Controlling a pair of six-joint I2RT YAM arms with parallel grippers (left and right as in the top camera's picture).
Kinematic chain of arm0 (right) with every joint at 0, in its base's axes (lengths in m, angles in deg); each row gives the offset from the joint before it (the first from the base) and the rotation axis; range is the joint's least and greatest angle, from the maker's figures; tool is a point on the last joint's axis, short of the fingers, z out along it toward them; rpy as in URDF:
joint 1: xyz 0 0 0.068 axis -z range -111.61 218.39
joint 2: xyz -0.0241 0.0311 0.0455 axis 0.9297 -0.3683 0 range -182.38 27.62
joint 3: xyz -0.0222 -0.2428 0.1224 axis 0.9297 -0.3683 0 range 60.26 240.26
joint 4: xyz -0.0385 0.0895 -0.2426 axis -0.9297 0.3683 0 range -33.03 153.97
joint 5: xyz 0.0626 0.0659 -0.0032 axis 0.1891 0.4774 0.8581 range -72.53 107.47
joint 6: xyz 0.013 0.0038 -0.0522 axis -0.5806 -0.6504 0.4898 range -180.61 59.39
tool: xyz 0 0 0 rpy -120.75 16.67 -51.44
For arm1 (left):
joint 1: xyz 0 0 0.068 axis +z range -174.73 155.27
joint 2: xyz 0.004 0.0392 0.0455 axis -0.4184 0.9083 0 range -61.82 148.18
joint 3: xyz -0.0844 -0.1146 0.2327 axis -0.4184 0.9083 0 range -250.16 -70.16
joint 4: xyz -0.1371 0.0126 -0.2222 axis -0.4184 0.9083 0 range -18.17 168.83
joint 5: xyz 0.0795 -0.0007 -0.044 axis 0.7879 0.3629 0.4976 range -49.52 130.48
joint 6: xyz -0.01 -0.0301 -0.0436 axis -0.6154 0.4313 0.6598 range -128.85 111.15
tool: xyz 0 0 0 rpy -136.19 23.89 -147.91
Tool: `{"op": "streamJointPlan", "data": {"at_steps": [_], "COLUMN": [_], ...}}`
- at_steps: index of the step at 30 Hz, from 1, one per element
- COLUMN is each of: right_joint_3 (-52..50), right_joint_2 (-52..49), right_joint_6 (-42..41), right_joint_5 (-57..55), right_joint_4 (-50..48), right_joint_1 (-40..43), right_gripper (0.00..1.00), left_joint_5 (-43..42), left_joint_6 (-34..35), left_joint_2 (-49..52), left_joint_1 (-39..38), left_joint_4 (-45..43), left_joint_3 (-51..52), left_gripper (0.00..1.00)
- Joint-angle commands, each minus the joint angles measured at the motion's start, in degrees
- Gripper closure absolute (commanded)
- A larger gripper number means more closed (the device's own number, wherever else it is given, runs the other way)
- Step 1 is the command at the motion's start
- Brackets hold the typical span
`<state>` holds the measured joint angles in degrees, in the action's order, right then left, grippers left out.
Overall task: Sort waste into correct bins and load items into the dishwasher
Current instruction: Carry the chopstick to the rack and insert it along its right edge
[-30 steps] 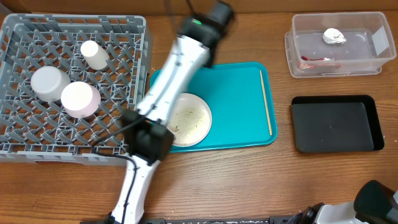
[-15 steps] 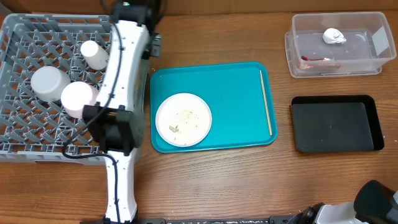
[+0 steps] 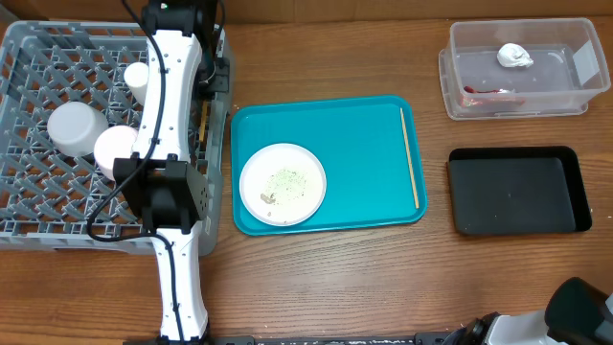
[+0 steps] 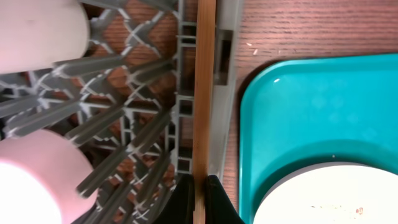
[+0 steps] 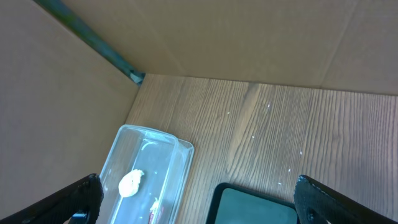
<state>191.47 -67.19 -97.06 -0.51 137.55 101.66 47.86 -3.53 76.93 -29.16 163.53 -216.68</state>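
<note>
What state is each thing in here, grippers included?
left gripper: shut on held chopstick, at edge of rack.
right gripper: open, empty.
plate: on tray, crumbs on it.
second chopstick: lying on tray.
cups: standing in rack.
clear bin: open, white waste inside.
black bin: empty.
</note>
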Motion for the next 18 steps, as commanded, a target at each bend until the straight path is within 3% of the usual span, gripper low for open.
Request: {"op": "streamJointPlan", "data": {"at_steps": [1, 18], "right_joint_3": [0.02, 0.02], "right_joint_2": [0.28, 0.28], "right_joint_6": [-0.48, -0.48], "right_joint_5": [-0.39, -0.39], "right_joint_4": [-0.26, -0.26], "right_joint_1": [-0.11, -0.09], "right_gripper": [0.0, 0.0], "left_joint_5": [-1.84, 2.19], "left_joint_6": [-2.19, -2.14], "left_joint_2": [1.16, 1.49], "left_joint_1": [-0.07, 2.54], "left_joint_4": [-0.2, 0.44], "left_joint_3": [0.17, 0.17], "left_gripper": [0.96, 0.95]}}
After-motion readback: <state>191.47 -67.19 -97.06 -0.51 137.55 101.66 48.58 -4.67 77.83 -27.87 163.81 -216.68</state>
